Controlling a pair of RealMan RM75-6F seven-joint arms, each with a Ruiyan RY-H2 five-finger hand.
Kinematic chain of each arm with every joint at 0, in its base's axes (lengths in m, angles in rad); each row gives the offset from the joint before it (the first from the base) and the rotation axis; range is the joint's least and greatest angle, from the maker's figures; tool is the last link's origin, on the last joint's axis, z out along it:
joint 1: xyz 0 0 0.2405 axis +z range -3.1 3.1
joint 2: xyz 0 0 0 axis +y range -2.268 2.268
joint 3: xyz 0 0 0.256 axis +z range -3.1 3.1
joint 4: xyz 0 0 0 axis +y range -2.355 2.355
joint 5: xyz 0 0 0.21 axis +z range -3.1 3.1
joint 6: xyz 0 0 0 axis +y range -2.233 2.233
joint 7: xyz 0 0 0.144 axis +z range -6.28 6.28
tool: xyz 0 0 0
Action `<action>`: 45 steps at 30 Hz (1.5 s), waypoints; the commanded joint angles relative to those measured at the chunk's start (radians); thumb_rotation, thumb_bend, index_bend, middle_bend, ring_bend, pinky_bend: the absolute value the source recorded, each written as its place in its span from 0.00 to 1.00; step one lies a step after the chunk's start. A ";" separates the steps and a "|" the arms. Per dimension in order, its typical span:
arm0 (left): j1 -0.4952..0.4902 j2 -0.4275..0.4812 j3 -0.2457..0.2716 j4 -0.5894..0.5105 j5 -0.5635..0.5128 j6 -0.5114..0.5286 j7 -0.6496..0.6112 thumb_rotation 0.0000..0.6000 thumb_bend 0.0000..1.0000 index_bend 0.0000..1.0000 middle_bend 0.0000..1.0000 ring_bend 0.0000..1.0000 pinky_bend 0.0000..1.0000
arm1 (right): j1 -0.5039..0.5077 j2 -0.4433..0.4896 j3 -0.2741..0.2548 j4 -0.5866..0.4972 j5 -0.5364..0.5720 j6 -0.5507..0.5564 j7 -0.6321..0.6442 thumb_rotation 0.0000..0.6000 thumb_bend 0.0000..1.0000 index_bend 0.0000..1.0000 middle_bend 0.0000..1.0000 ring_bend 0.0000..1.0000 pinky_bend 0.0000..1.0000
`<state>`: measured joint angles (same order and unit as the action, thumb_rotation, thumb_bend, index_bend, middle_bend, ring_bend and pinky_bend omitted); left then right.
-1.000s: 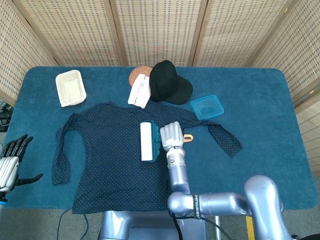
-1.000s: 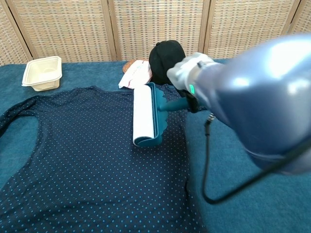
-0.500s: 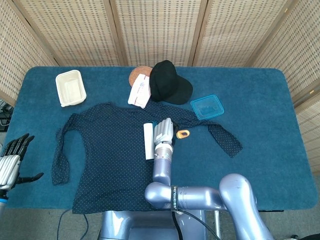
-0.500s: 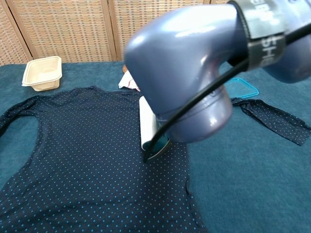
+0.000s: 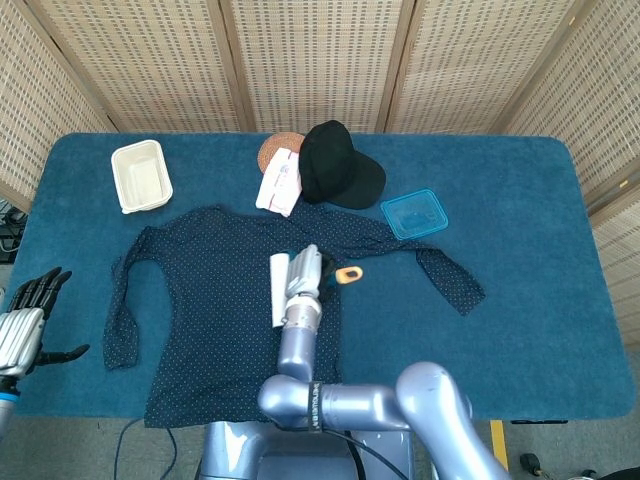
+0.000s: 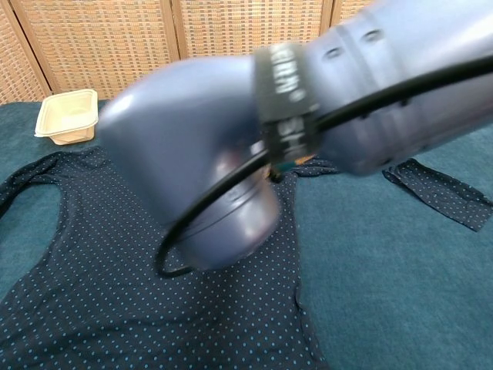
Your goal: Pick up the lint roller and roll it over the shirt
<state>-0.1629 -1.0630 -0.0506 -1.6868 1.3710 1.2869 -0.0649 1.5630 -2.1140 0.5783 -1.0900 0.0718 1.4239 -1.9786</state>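
The dark blue dotted shirt (image 5: 215,300) lies spread flat on the blue table; the chest view shows its body (image 6: 85,285) and parts of both sleeves. My right hand (image 5: 304,272) grips the lint roller over the shirt's middle. The roller's white barrel (image 5: 278,289) lies on the cloth to the left of the hand, and the handle's orange end (image 5: 348,274) sticks out to the right. In the chest view the right arm (image 6: 308,123) fills the frame and hides the roller. My left hand (image 5: 28,322) hangs open off the table's left edge.
A cream tray (image 5: 140,175) sits at the back left. A black cap (image 5: 338,165), a white packet (image 5: 279,182) on a brown coaster, and a blue lid (image 5: 413,213) lie behind the shirt.
My right hand has carried the roller leftward across the shirt, and the arm has swung in front of the chest camera. The left hand has stayed put.
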 commanded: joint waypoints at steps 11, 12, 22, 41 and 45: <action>-0.004 0.000 0.005 0.009 0.002 -0.006 -0.010 1.00 0.00 0.00 0.00 0.00 0.00 | 0.061 -0.114 0.032 0.147 -0.058 -0.078 -0.021 1.00 0.81 0.80 1.00 1.00 1.00; -0.004 0.000 0.005 0.009 0.002 -0.005 -0.007 1.00 0.00 0.00 0.00 0.00 0.00 | 0.053 -0.109 0.024 0.141 -0.064 -0.074 -0.026 1.00 0.81 0.80 1.00 1.00 1.00; -0.006 -0.014 0.010 0.003 -0.001 -0.003 0.031 1.00 0.00 0.00 0.00 0.00 0.00 | -0.098 0.036 -0.078 -0.001 -0.114 -0.002 -0.069 1.00 0.80 0.80 1.00 1.00 1.00; -0.016 -0.026 0.006 0.001 -0.027 -0.018 0.062 1.00 0.00 0.00 0.00 0.00 0.00 | -0.154 0.081 -0.174 -0.074 -0.172 -0.056 -0.077 1.00 0.77 0.81 1.00 1.00 1.00; -0.017 -0.025 0.004 0.006 -0.033 -0.022 0.053 1.00 0.00 0.00 0.00 0.00 0.00 | -0.105 0.015 -0.157 -0.023 -0.180 -0.083 -0.086 1.00 0.77 0.81 1.00 1.00 1.00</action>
<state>-0.1796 -1.0882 -0.0461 -1.6808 1.3380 1.2650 -0.0119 1.4367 -2.0758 0.4120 -1.1324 -0.1036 1.3548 -2.0595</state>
